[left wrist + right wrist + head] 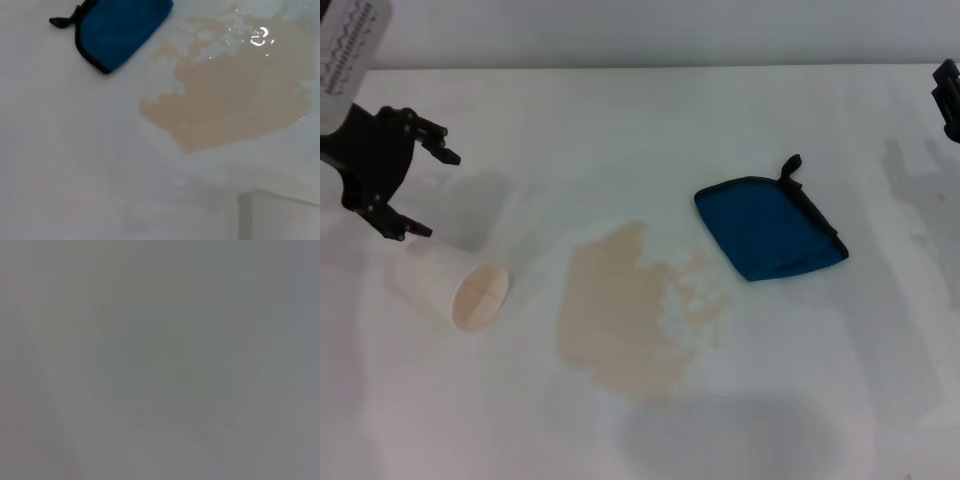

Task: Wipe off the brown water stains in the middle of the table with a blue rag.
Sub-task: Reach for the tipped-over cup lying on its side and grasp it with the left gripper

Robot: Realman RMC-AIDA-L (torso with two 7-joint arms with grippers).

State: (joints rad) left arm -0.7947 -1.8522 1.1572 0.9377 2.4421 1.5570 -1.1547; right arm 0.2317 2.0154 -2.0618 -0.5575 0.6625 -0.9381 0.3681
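Observation:
The brown water stains [630,315] form a pale tan blotch in the middle of the white table [650,120]; the left wrist view shows the same stains [235,95] glistening. To their right lies the blue rag [768,226], folded flat with black edging and a loop, also seen as the rag [117,30] from the left wrist. My left gripper [425,185] hangs open at the far left, above a tipped paper cup, holding nothing. Only a sliver of my right gripper [947,95] shows at the right edge. The right wrist view is a featureless grey.
A white paper cup [460,288] lies on its side left of the stains, mouth facing right, toward the stains; part of the cup [280,217] shows in the left wrist view. The table's far edge meets a grey wall.

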